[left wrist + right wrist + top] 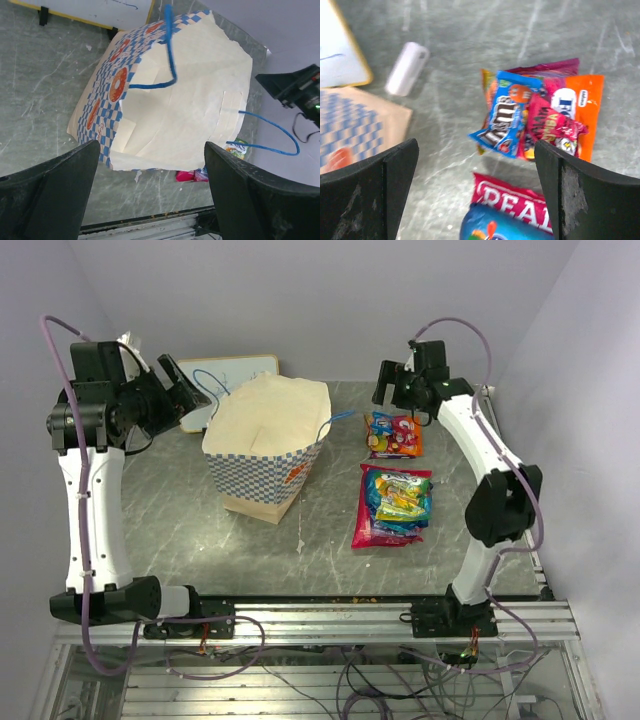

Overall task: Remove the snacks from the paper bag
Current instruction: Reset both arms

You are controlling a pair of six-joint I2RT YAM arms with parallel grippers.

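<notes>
1. On the top view, the large pink-red packet (392,508) lies flat on the table (170,510), out of the bag, at 3 o'clock from it and well apart.
2. The paper bag (262,440) sits mid-table, its long axis running roughly 6 to 12. I cannot tell whether any snacks remain inside.
3. The small snack pile (535,115) lies below the right gripper (476,145), at about 2 o'clock. Fingers spread wide, holding nothing.
4. The left gripper (150,147) is the nearer to the bag, which lies dead ahead at 12. Fingers apart, empty. A blue cord handle (167,55) stands up beyond them.
5. Farthest: the white block (407,67) and the writing board (240,370).
</notes>
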